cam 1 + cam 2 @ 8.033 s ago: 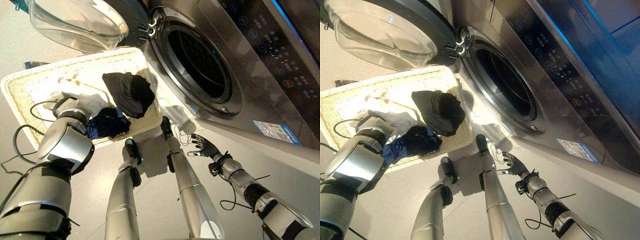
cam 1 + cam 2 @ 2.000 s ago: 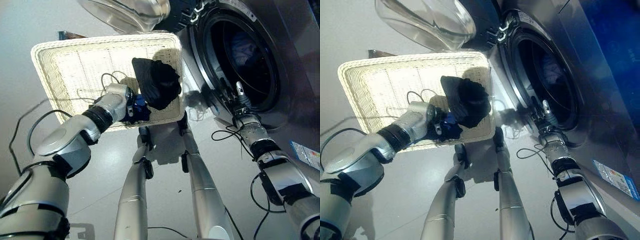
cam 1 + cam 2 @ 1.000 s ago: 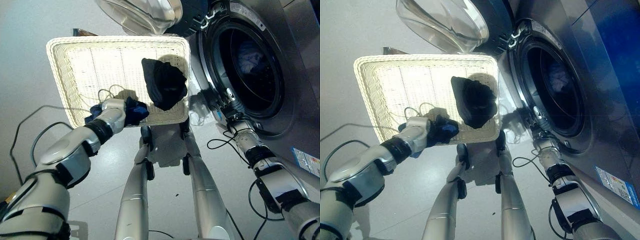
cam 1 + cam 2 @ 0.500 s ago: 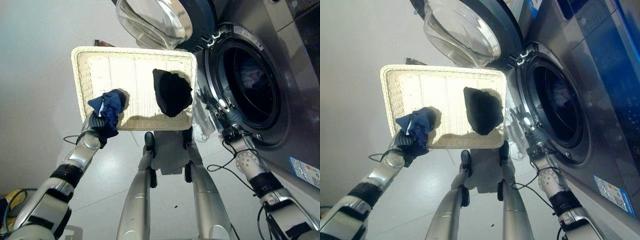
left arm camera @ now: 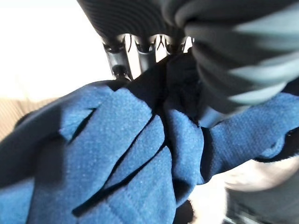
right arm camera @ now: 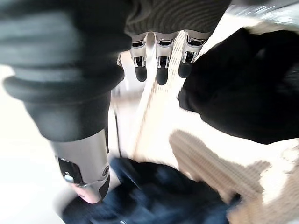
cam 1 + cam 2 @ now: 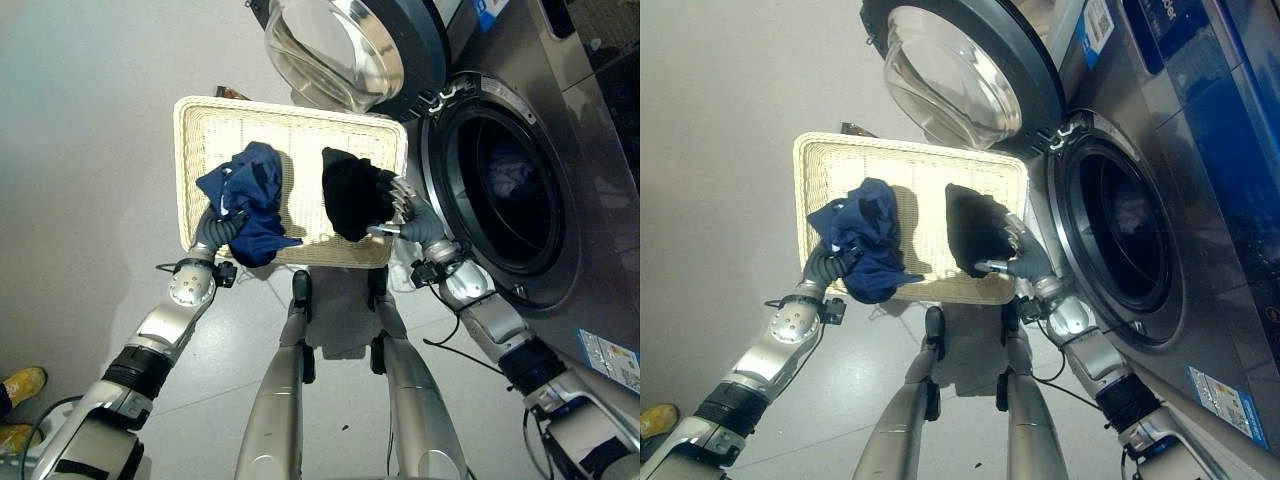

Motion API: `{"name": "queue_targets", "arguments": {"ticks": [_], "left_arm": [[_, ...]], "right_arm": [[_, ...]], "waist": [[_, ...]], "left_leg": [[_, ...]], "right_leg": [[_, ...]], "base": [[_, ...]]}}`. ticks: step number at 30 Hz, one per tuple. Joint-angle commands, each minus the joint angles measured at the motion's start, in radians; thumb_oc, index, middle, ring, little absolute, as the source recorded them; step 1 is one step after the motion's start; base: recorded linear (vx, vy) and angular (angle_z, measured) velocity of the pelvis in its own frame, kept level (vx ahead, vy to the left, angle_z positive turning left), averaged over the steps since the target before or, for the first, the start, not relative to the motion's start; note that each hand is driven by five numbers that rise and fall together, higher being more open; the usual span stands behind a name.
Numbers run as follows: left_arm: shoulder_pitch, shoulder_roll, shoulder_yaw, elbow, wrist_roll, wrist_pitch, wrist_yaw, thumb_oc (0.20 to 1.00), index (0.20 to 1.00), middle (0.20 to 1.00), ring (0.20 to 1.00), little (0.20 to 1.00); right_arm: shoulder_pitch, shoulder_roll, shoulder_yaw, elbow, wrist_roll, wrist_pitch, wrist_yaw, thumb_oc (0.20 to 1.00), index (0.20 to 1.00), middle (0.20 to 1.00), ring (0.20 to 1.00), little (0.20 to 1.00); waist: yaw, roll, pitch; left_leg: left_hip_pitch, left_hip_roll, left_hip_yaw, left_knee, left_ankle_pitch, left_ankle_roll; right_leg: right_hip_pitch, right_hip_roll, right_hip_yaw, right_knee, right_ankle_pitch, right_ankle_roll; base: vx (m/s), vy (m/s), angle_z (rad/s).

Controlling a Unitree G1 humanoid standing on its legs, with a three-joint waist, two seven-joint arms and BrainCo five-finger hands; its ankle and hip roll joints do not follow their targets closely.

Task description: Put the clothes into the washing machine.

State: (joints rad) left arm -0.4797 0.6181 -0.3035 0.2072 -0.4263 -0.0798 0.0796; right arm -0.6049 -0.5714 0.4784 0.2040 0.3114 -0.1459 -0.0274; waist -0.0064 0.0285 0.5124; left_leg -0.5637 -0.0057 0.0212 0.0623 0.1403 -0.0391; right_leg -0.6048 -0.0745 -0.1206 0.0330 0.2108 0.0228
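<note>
A white wicker basket [image 7: 300,130] lies on the floor beside the washing machine's round opening [image 7: 515,200]. My left hand [image 7: 214,231] is shut on a blue garment [image 7: 245,195], bunched above the basket's left half; in the left wrist view the blue cloth [image 5: 117,158] is wrapped by the curled fingers [image 5: 119,63]. A black garment [image 7: 350,193] lies in the basket's right half. My right hand [image 7: 407,213] is open at its right edge, with straight fingers [image 6: 159,65] beside the black cloth [image 6: 243,98]. Pale clothes [image 7: 513,180] lie inside the drum.
The machine's glass door [image 7: 335,50] hangs open over the basket's far edge. The steel front of the machine [image 7: 1200,330] runs along the right. A person's yellow shoe [image 7: 22,384] shows at the lower left on the grey floor.
My left hand has raised the blue garment further over the basket. My right hand has left the machine's door rim and come across to the black garment. The camera has shifted.
</note>
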Motion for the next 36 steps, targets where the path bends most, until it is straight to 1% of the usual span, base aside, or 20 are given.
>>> {"name": "queue_targets", "arguments": {"ticks": [1, 2, 4, 6, 11, 14, 18, 21, 22, 23, 24, 26, 28, 29, 30, 31, 32, 33, 35, 36], "left_arm": [[-0.026, -0.015, -0.017, -0.079, -0.128, -0.049, -0.143, 0.200, 0.200, 0.200, 0.200, 0.200], [-0.044, -0.017, -0.049, -0.105, -0.189, -0.040, -0.201, 0.200, 0.200, 0.200, 0.200, 0.200], [-0.051, -0.017, -0.059, -0.114, -0.207, -0.034, -0.213, 0.200, 0.200, 0.200, 0.200, 0.200], [-0.082, -0.022, -0.110, -0.145, -0.269, -0.006, -0.273, 0.200, 0.200, 0.200, 0.200, 0.200], [-0.125, -0.015, -0.175, -0.159, -0.307, 0.024, -0.295, 0.200, 0.200, 0.200, 0.200, 0.200], [-0.132, -0.015, -0.186, -0.159, -0.311, 0.027, -0.304, 0.200, 0.200, 0.200, 0.200, 0.200], [-0.160, -0.009, -0.254, -0.166, -0.310, 0.044, -0.292, 0.200, 0.200, 0.200, 0.200, 0.200], [-0.164, -0.010, -0.270, -0.159, -0.295, 0.040, -0.275, 0.200, 0.200, 0.200, 0.200, 0.200], [-0.164, -0.011, -0.283, -0.152, -0.275, 0.031, -0.260, 0.200, 0.200, 0.200, 0.200, 0.200], [-0.166, -0.011, -0.290, -0.151, -0.259, 0.028, -0.249, 0.200, 0.200, 0.200, 0.200, 0.200], [-0.174, -0.009, -0.303, -0.144, -0.223, 0.025, -0.223, 0.200, 0.200, 0.200, 0.200, 0.200], [-0.180, -0.005, -0.315, -0.133, -0.208, 0.022, -0.212, 0.200, 0.200, 0.200, 0.200, 0.200], [-0.182, -0.002, -0.320, -0.130, -0.202, 0.022, -0.208, 0.200, 0.200, 0.200, 0.200, 0.200], [-0.178, 0.001, -0.325, -0.125, -0.189, 0.017, -0.197, 0.200, 0.200, 0.200, 0.200, 0.200], [-0.176, 0.001, -0.326, -0.124, -0.183, 0.017, -0.196, 0.200, 0.200, 0.200, 0.200, 0.200], [-0.168, 0.007, -0.334, -0.126, -0.158, 0.001, -0.178, 0.200, 0.200, 0.200, 0.200, 0.200], [-0.161, 0.006, -0.335, -0.128, -0.140, -0.008, -0.156, 0.200, 0.200, 0.200, 0.200, 0.200], [-0.159, 0.007, -0.338, -0.128, -0.123, -0.021, -0.134, 0.200, 0.200, 0.200, 0.200, 0.200], [-0.158, 0.008, -0.339, -0.128, -0.118, -0.026, -0.126, 0.200, 0.200, 0.200, 0.200, 0.200], [-0.152, 0.005, -0.340, -0.119, -0.056, -0.079, -0.070, 0.200, 0.200, 0.200, 0.200, 0.200]], "right_arm": [[-0.028, -0.007, 0.028, -0.056, -0.011, 0.022, 0.041, 1.000, 1.000, 1.000, 1.000, 1.000], [-0.053, -0.005, 0.057, -0.042, 0.013, 0.045, 0.059, 1.000, 1.000, 1.000, 1.000, 1.000], [-0.059, -0.006, 0.067, -0.040, 0.019, 0.050, 0.064, 1.000, 1.000, 1.000, 1.000, 1.000], [-0.092, -0.005, 0.113, -0.029, 0.033, 0.086, 0.090, 1.000, 1.000, 1.000, 1.000, 1.000], [-0.125, -0.007, 0.168, -0.020, 0.094, 0.124, 0.100, 1.000, 1.000, 1.000, 1.000, 1.000], [-0.129, -0.008, 0.177, -0.017, 0.118, 0.130, 0.107, 1.000, 1.000, 1.000, 1.000, 1.000], [-0.113, 0.006, 0.211, -0.011, 0.363, 0.220, 0.181, 1.000, 1.000, 1.000, 1.000, 1.000], [-0.097, 0.019, 0.215, -0.001, 0.450, 0.254, 0.220, 1.000, 1.000, 1.000, 1.000, 1.000], [-0.084, 0.031, 0.219, 0.004, 0.508, 0.284, 0.243, 1.000, 1.000, 1.000, 1.000, 1.000], [-0.078, 0.036, 0.223, 0.004, 0.538, 0.298, 0.252, 1.000, 1.000, 1.000, 1.000, 1.000], [-0.057, 0.050, 0.227, 0.004, 0.610, 0.335, 0.279, 1.000, 1.000, 1.000, 1.000, 1.000], [-0.039, 0.058, 0.233, 0.005, 0.688, 0.356, 0.290, 1.000, 1.000, 1.000, 1.000, 1.000], [-0.032, 0.060, 0.234, 0.007, 0.702, 0.355, 0.295, 1.000, 1.000, 1.000, 1.000, 1.000], [-0.019, 0.063, 0.236, 0.010, 0.744, 0.351, 0.297, 0.755, 0.755, 0.755, 0.755, 0.755], [-0.017, 0.064, 0.236, 0.011, 0.749, 0.351, 0.298, 0.630, 0.630, 0.630, 0.630, 0.630], [-0.002, 0.067, 0.237, 0.008, 0.788, 0.349, 0.289, 0.278, 0.278, 0.278, 0.278, 0.278], [0.011, 0.074, 0.238, 0.007, 0.803, 0.341, 0.284, 0.200, 0.200, 0.200, 0.200, 0.200], [0.019, 0.079, 0.239, 0.009, 0.811, 0.332, 0.279, 0.200, 0.200, 0.200, 0.200, 0.200], [0.021, 0.080, 0.240, 0.010, 0.812, 0.330, 0.277, 0.200, 0.200, 0.200, 0.200, 0.200], [0.032, 0.088, 0.238, 0.016, 0.822, 0.306, 0.248, 0.200, 0.200, 0.200, 0.200, 0.200]], "waist": [[0.008, 0.038, 0.008], [0.010, 0.040, 0.008], [0.010, 0.040, 0.008], [0.009, 0.041, 0.008], [0.005, 0.040, 0.008], [0.003, 0.040, 0.008], [-0.005, 0.037, 0.008], [-0.007, 0.036, 0.008], [-0.008, 0.035, 0.008], [-0.008, 0.035, 0.008], [-0.009, 0.034, 0.008], [-0.009, 0.032, 0.008], [-0.010, 0.032, 0.008], [-0.011, 0.031, 0.008], [-0.011, 0.031, 0.008], [-0.012, 0.031, 0.008], [-0.012, 0.031, 0.008], [-0.012, 0.031, 0.008], [-0.012, 0.031, 0.008], [-0.013, 0.031, 0.008]], "left_leg": [[0.016, -0.059, 0.052, -0.003, -0.035, 0.004], [0.019, -0.060, 0.054, -0.004, -0.035, 0.006], [0.020, -0.061, 0.054, -0.004, -0.035, 0.006], [0.025, -0.063, 0.053, -0.006, -0.036, 0.007], [0.029, -0.063, 0.059, -0.009, -0.036, 0.010], [0.029, -0.062, 0.060, -0.010, -0.036, 0.011], [0.033, -0.060, 0.068, -0.012, -0.034, 0.011], [0.037, -0.059, 0.069, -0.015, -0.034, 0.011], [0.038, -0.059, 0.070, -0.014, -0.034, 0.011], [0.039, -0.059, 0.070, -0.015, -0.033, 0.011], [0.038, -0.058, 0.071, -0.017, -0.030, 0.011], [0.038, -0.058, 0.070, -0.018, -0.028, 0.010], [0.039, -0.057, 0.071, -0.019, -0.027, 0.009], [0.041, -0.056, 0.073, -0.021, -0.026, 0.008], [0.042, -0.056, 0.073, -0.022, -0.026, 0.008], [0.041, -0.054, 0.073, -0.025, -0.023, 0.007], [0.039, -0.054, 0.074, -0.025, -0.023, 0.006], [0.038, -0.054, 0.073, -0.026, -0.022, 0.007], [0.038, -0.054, 0.073, -0.027, -0.022, 0.007], [0.034, -0.053, 0.073, -0.028, -0.021, 0.007]], "right_leg": [[0.022, 0.023, -0.037, 0.097, -0.144, 0.054], [0.025, 0.019, -0.042, 0.094, -0.142, 0.054], [0.026, 0.019, -0.043, 0.094, -0.141, 0.054], [0.030, 0.016, -0.044, 0.089, -0.138, 0.055], [0.031, 0.017, -0.041, 0.086, -0.133, 0.055], [0.030, 0.017, -0.041, 0.085, -0.131, 0.055], [0.032, 0.018, -0.035, 0.077, -0.125, 0.053], [0.035, 0.019, -0.033, 0.076, -0.124, 0.052], [0.036, 0.020, -0.033, 0.077, -0.125, 0.052], [0.037, 0.020, -0.033, 0.077, -0.124, 0.051], [0.036, 0.020, -0.034, 0.077, -0.124, 0.051], [0.035, 0.022, -0.035, 0.078, -0.124, 0.049], [0.037, 0.023, -0.035, 0.077, -0.123, 0.049], [0.039, 0.023, -0.035, 0.074, -0.121, 0.049], [0.039, 0.023, -0.035, 0.073, -0.121, 0.049], [0.038, 0.024, -0.035, 0.070, -0.118, 0.048], [0.037, 0.025, -0.034, 0.069, -0.117, 0.047], [0.036, 0.026, -0.034, 0.068, -0.117, 0.047], [0.036, 0.026, -0.034, 0.067, -0.117, 0.047], [0.032, 0.025, -0.035, 0.065, -0.115, 0.047]], "base": [[-0.03, -0.013, 0.11], [-0.02, -0.012, 0.11], [-0.02, -0.010, 0.06], [-0.01, -0.008, 0.02], [0.00, 0.000, 0.00], [0.00, 0.000, 0.00], [0.00, 0.000, 0.00], [0.00, 0.000, 0.00], [0.00, 0.000, 0.00], [0.00, 0.000, 0.00], [0.00, 0.000, 0.00], [0.00, -0.016, -0.01], [0.00, 0.000, 0.00], [0.00, 0.000, 0.00], [0.00, -0.026, -0.03], [0.00, -0.018, -0.06], [0.00, -0.025, -0.07], [0.00, -0.018, -0.04], [0.00, -0.018, -0.07], [-0.01, -0.024, -0.11]]}}
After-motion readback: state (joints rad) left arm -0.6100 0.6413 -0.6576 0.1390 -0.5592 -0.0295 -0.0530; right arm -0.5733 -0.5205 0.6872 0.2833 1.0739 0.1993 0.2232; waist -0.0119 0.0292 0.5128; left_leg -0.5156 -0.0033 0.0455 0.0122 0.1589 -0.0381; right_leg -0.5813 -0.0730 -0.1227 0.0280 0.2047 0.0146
